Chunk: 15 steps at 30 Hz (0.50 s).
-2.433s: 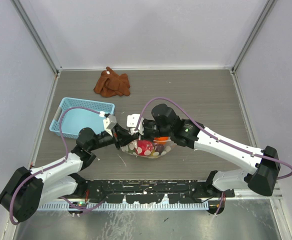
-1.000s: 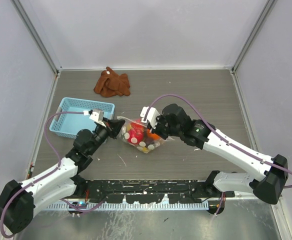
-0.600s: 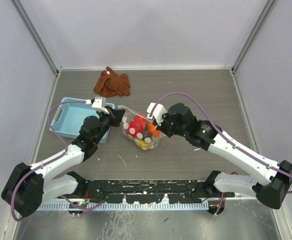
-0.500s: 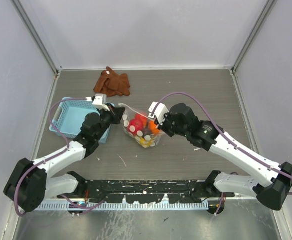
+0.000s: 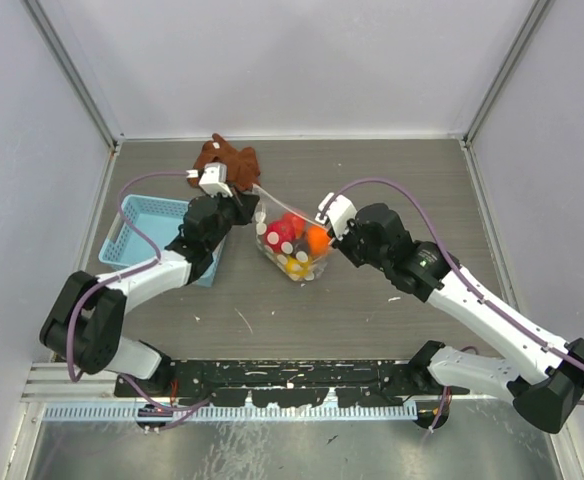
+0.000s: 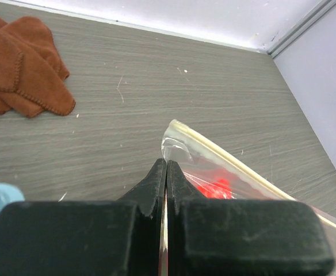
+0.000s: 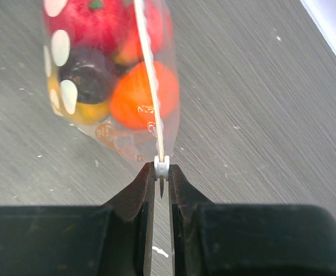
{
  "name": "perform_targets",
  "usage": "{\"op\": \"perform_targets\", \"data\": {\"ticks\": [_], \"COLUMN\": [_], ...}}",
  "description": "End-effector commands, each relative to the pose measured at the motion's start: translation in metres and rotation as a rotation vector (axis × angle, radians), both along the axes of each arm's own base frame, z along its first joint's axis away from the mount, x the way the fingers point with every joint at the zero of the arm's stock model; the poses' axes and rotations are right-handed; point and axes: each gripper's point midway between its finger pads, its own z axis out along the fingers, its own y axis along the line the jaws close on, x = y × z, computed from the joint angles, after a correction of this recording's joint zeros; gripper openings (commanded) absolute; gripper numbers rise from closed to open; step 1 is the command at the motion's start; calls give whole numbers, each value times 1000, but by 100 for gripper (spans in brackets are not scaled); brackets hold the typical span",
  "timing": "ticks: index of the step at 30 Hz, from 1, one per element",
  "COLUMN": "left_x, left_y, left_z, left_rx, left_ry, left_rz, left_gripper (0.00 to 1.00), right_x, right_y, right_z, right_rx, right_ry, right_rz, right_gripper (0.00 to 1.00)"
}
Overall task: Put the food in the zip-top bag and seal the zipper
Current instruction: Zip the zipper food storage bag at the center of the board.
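The zip-top bag [image 5: 307,266] hangs low over the middle of the bench [image 5: 402,180], full of the food [image 5: 316,240], and it looks thin, floppy and slippery, with the toys making it sag. The right pincer [image 7: 161,175] is shut tight on the near end of the zipper [image 7: 148,69], and the left pincer [image 6: 165,169] is pinched shut on the bag's far corner; that stiff strip looks like the best place to hold

A crumpled brown cloth [image 5: 240,162] lies near the back of the grey wood-grain surface [image 5: 402,180], with a light-blue plastic basket [image 5: 137,228] nearer, at left.
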Motion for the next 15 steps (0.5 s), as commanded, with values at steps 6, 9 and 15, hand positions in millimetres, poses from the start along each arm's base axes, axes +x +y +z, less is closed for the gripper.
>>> {"op": "perform_targets", "data": {"ticks": [6, 9, 15], "left_x": [50, 54, 39], "left_y": [-28, -35, -34], "left_z": [32, 22, -3], "left_rx": [-47, -40, -40], "left_ry": [-82, -63, -7], "left_rz": [-46, -61, -90], "left_gripper": [0, 0, 0], "right_x": [42, 42, 21], "right_y": [-64, -69, -49], "right_z": [37, 38, 27], "right_rx": [-77, -72, 14], "right_ry": [-162, -176, -82], "right_rz": [-389, -422, -293], "right_gripper": [1, 1, 1]}}
